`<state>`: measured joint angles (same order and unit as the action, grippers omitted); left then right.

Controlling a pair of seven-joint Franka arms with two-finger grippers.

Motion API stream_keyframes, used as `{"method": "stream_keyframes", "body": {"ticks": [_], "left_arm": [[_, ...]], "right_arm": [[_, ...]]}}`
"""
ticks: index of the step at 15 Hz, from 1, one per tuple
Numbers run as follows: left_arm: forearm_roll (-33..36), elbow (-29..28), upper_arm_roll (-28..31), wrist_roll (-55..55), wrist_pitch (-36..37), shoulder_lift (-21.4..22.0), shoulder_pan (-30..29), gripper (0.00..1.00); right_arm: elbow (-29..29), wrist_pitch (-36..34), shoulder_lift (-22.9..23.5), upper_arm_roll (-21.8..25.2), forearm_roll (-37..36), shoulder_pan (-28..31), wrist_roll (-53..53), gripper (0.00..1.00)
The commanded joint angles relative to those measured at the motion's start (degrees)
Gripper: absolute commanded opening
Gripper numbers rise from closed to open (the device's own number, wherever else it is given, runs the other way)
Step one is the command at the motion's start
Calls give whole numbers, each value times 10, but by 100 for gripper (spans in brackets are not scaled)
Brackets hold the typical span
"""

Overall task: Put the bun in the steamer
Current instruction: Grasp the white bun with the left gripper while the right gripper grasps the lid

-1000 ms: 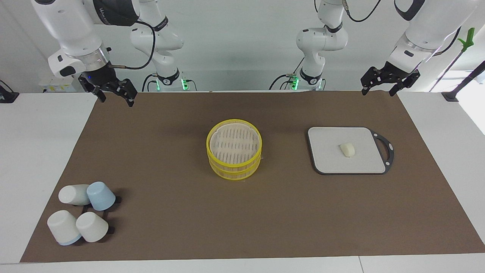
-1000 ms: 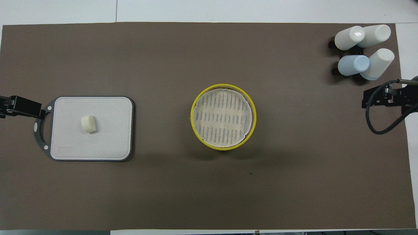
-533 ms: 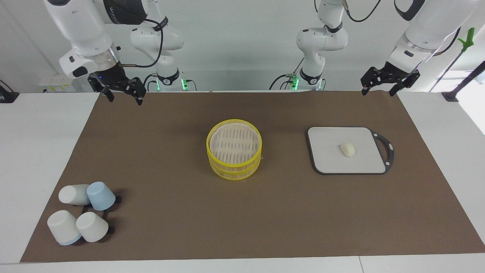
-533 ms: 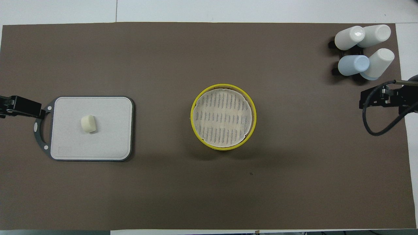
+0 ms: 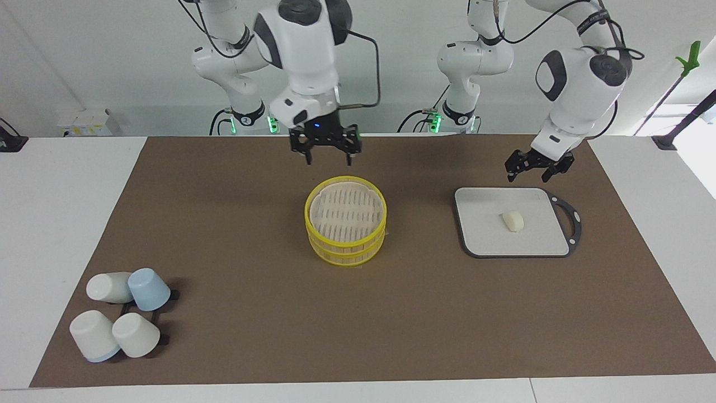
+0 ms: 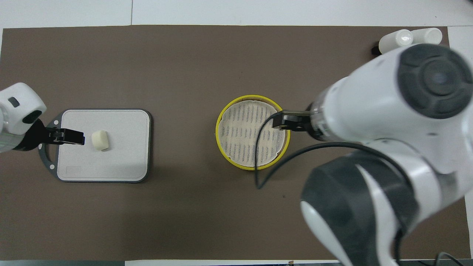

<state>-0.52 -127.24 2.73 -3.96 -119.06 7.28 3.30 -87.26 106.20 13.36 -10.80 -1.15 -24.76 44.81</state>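
Observation:
The cream-white bun (image 5: 513, 220) lies on the grey cutting board (image 5: 486, 229), toward the left arm's end of the table; it also shows in the overhead view (image 6: 99, 140). The yellow-rimmed steamer (image 5: 344, 249) stands mid-table with its slatted lid (image 5: 347, 210) on; the lid also shows from overhead (image 6: 240, 133). My left gripper (image 5: 530, 178) is open and empty, up in the air over the board's handle end, short of the bun. My right gripper (image 5: 328, 161) is open and empty, over the steamer's edge nearer the right arm's end of the table, not touching it.
Several white and blue cups (image 5: 120, 313) lie on a black rack at the right arm's end, farther from the robots. In the overhead view my right arm (image 6: 388, 147) hides two of them. A brown mat (image 5: 251, 252) covers the table.
My right gripper has swung from the right arm's end of the table to over the steamer. My left gripper has moved down toward the cutting board.

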Motion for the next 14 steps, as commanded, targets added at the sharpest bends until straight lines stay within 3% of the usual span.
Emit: {"method": "stream_keyframes", "body": {"ticks": [1,5,7,10,11,12,14], "left_arm": [[11,-31,-2,45,-86,-44,-8,100],[11,-43,-2,87,-193,-104,-10,100],[10,-51,-2,87,-209,-113,-11,100],[7,-51,-3,109,-237,-142,-13,97],[7,-50,-3,114,-242,-144,-9,90],[7,-50,-3,115,-236,-144,-8,82],[7,-44,-3,113,-216,-144,-8,74]], "right_arm": [[45,69,84,2,-24,-33,59,100],[5,119,125,3,-61,-82,65,100],[-30,132,120,3,-63,-86,65,100],[-36,132,119,3,-68,-85,58,100],[-38,132,119,3,-68,-85,43,85],[-42,132,118,3,-68,-84,30,62],[-52,133,113,3,-68,-84,28,25]]}}
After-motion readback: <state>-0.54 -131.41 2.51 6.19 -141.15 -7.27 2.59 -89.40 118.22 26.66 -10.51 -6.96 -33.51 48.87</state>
